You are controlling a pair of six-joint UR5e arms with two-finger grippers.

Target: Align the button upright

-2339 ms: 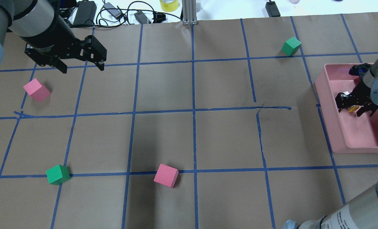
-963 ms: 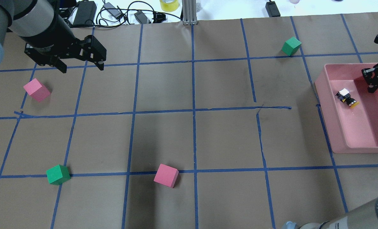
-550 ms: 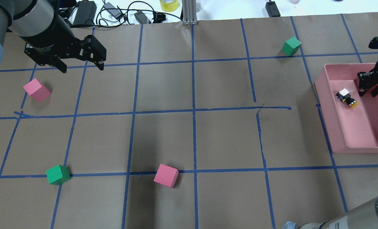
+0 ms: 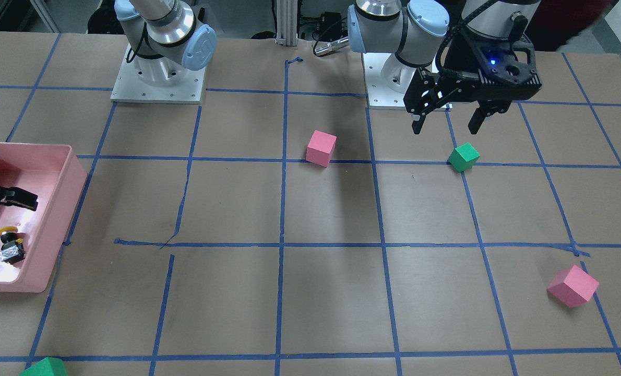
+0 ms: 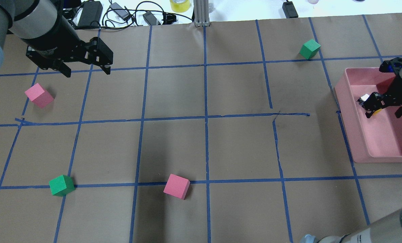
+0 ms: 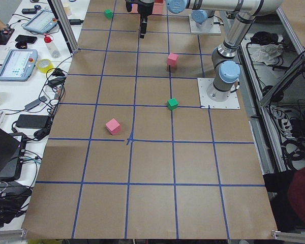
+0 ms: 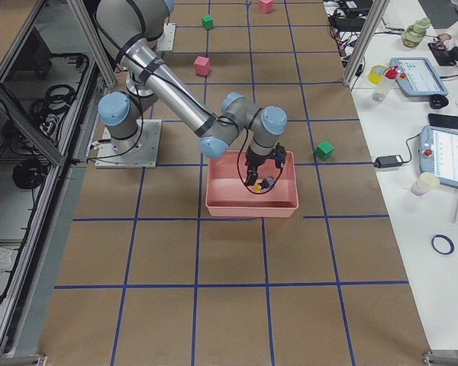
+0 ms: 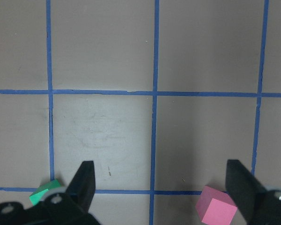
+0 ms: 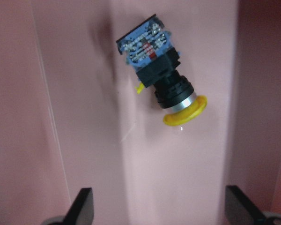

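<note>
The button [image 9: 161, 77] lies on its side on the floor of the pink tray [image 5: 344, 111], its yellow cap [image 9: 185, 112] pointing sideways. It also shows in the front view [image 4: 10, 245] and in the right side view [image 7: 266, 183]. My right gripper [image 9: 161, 208] is open and empty. It hangs over the button inside the tray, and its fingers [image 5: 370, 111] partly cover the button from overhead. My left gripper [image 5: 88, 71] is open and empty above the table's far left; it also shows in the front view [image 4: 444, 128].
Two pink cubes [image 5: 39, 95] [image 5: 176, 186] and two green cubes [image 5: 61, 185] [image 5: 309, 49] stand on the brown paper with blue tape lines. The tray walls close in on the right gripper. Cables and adapters [image 5: 120, 13] lie along the far edge.
The right gripper left the button lying on its side and moved off toward the tray's far corner. It has now come back over the button, open. The left arm has not moved.
</note>
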